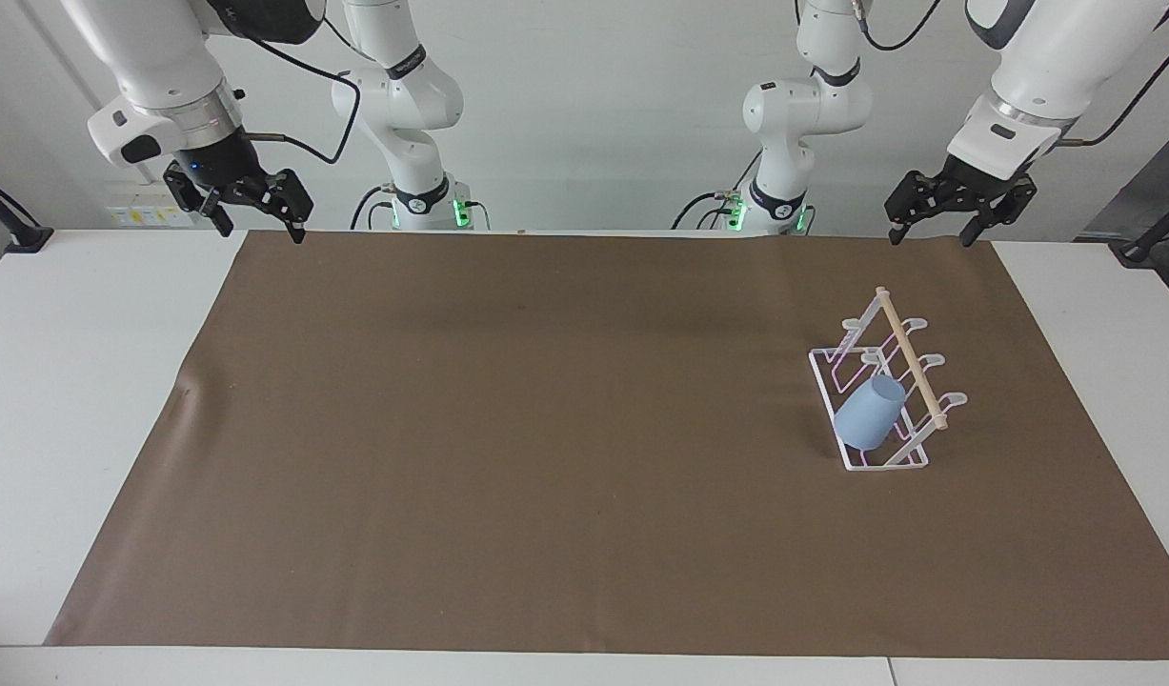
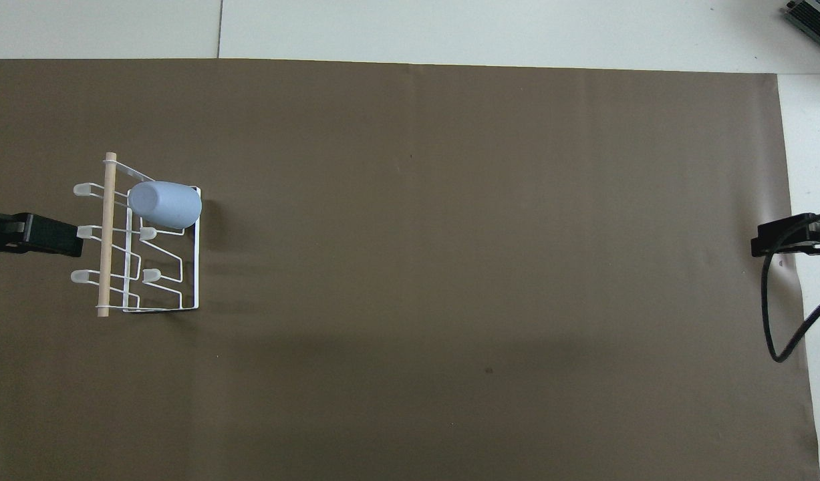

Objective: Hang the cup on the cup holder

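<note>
Facing view: the light-blue cup [image 1: 870, 413] is hanging mouth-down and tilted on a slanted prong of the white wire cup holder [image 1: 879, 465], below the wooden dowel [image 1: 911, 358]. The holder is standing on the brown mat [image 1: 546, 429] toward the left arm's end of the table [image 1: 70, 381]. The left gripper [image 1: 930, 236] is hanging high over the left arm's end of the mat, well apart from the holder, fingers spread, grasping nothing. The right gripper [image 1: 260, 229] is hanging over the middle of the mat's edge at the right arm's end, fingers likewise spread and empty. This view is showing both grippers in full and the height of each gripper above the table.

Overhead view: only the tips of the left gripper [image 2: 32, 234] and the right gripper [image 2: 790, 238] are entering the frame, and finger spacing cannot be read here. This view is showing the cup [image 2: 165, 204] lying over the end prong farthest from the robots, with the cup holder [image 2: 196, 267] base outline rectangular and two further prongs on that side bare.
</note>
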Robot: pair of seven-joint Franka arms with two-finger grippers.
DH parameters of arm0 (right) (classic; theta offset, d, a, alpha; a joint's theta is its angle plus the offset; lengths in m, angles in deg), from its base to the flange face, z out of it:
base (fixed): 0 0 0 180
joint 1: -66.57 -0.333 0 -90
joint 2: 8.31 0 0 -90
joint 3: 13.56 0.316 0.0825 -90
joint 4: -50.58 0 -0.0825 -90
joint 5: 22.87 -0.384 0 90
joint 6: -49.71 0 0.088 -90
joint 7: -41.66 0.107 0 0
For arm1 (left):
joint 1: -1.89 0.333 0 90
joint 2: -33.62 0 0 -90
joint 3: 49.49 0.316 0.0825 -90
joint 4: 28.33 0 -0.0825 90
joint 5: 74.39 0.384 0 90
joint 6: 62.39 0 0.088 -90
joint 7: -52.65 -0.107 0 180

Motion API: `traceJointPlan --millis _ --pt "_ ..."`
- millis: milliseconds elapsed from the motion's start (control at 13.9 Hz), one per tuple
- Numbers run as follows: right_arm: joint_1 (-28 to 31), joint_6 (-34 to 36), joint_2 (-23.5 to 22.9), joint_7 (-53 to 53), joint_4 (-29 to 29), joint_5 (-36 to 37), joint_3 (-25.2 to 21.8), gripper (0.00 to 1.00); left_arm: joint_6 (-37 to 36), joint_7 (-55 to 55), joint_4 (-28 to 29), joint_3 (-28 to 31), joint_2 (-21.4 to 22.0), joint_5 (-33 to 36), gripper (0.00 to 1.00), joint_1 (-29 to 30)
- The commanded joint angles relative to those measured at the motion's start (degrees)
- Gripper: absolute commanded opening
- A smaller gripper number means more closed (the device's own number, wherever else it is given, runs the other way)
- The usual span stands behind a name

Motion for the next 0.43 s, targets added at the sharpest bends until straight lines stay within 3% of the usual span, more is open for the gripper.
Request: traceJointPlan --millis 0,360 --pt "0.31 -0.82 1.65 -1.61 1.26 -1.37 -0.21 1.0 1.52 0.52 1.99 0.43 1.53 0.54 1.0 -0.85" --pt "0.39 -0.82 3.49 -1.61 1.26 -1.37 -0.21 1.0 1.87 0.52 1.9 0.43 1.53 0.1 1.0 -0.76"
